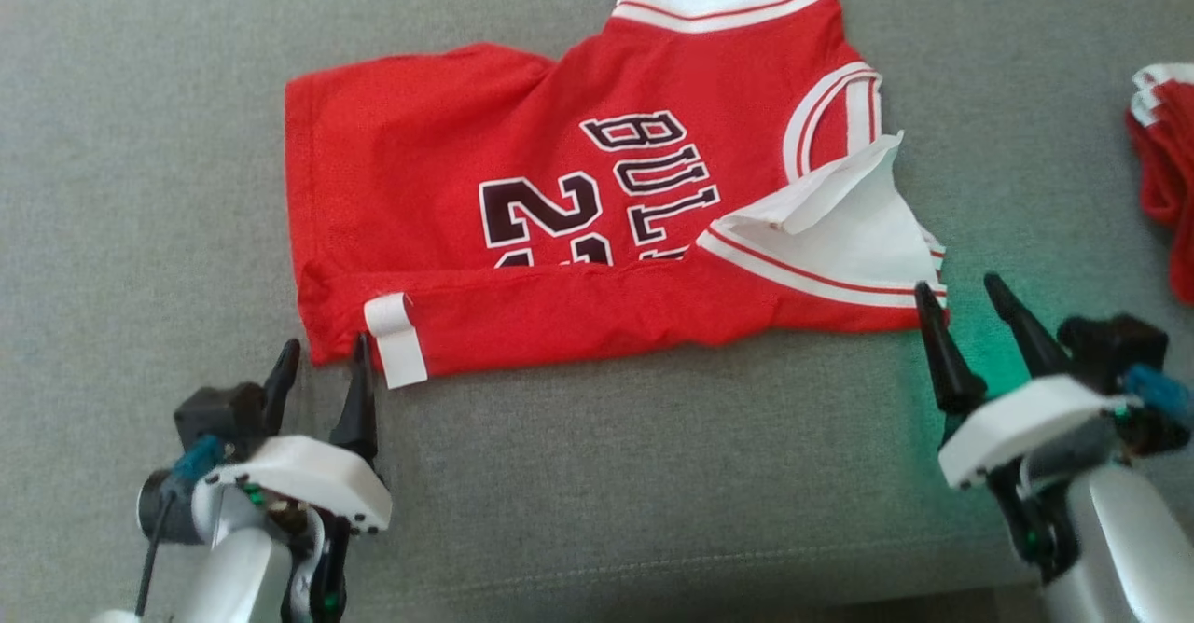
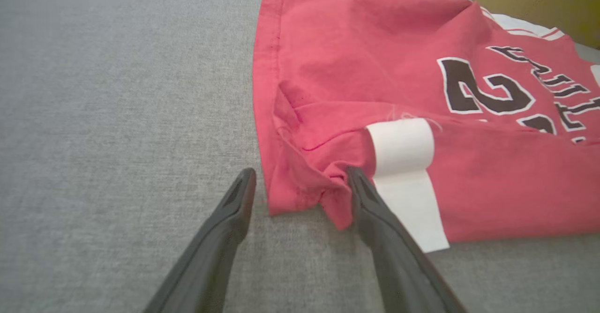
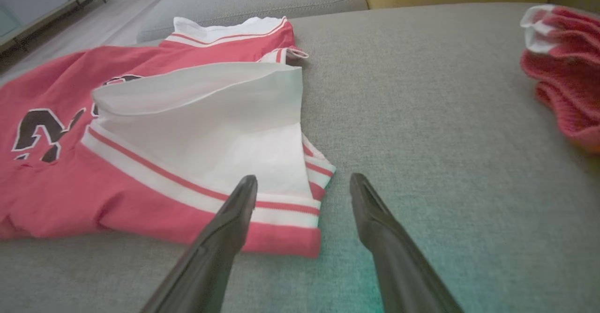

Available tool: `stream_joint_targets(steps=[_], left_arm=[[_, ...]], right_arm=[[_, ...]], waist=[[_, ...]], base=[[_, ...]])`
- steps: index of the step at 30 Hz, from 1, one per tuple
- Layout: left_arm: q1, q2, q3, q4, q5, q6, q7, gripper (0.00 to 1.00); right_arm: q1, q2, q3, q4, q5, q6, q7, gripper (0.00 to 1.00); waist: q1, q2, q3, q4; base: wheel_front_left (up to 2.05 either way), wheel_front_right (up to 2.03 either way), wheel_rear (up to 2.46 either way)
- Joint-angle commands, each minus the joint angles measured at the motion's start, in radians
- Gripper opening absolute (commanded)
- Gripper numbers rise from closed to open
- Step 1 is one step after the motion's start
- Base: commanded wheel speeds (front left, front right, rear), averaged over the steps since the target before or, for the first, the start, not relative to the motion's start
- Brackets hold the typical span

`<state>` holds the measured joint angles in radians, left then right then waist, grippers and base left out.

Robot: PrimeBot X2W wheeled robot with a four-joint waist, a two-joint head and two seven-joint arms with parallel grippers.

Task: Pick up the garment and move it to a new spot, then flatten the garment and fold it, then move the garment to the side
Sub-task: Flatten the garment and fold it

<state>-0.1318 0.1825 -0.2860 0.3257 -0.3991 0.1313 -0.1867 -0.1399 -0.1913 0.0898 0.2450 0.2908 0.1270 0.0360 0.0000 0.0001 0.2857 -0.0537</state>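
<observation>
The left gripper (image 2: 301, 176), fingers spread wide, straddles a crumpled corner of the red jersey (image 2: 365, 69) on a grey cushion (image 2: 117, 116); a white label (image 2: 403, 149) lies beside 1 finger.

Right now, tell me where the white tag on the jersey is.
In the head view the white tag sits on the folded near edge of the red jersey, lower left, beside the left gripper.

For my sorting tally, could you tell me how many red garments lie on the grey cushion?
2. The red jersey lies spread in the middle; a crumpled red-and-white bundle sits at the right edge, partly cut off, so it may hide more.
</observation>
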Motion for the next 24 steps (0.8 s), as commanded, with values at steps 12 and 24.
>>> stream_joint_targets(steps=[12, 24], left_arm=[[-0.080, 0.021, 0.008, 0.045, -0.046, -0.057, 0.093, 0.00], [0.012, 0.078, 0.022, -0.116, -0.043, -0.010, 0.144, 0.00]], right_arm=[[-0.126, -0.036, 0.100, 0.138, 0.080, 0.004, 0.103, 0.00], [0.006, -0.022, 0.041, 0.022, 0.127, 0.004, 0.066, 0.00]], waist=[[0.0000, -0.0001, 0.042, 0.018], [0.0000, -0.0001, -0.010, 0.020]], base=[[0.00, 0.00, 0.00], [0.00, 0.00, 0.00]])
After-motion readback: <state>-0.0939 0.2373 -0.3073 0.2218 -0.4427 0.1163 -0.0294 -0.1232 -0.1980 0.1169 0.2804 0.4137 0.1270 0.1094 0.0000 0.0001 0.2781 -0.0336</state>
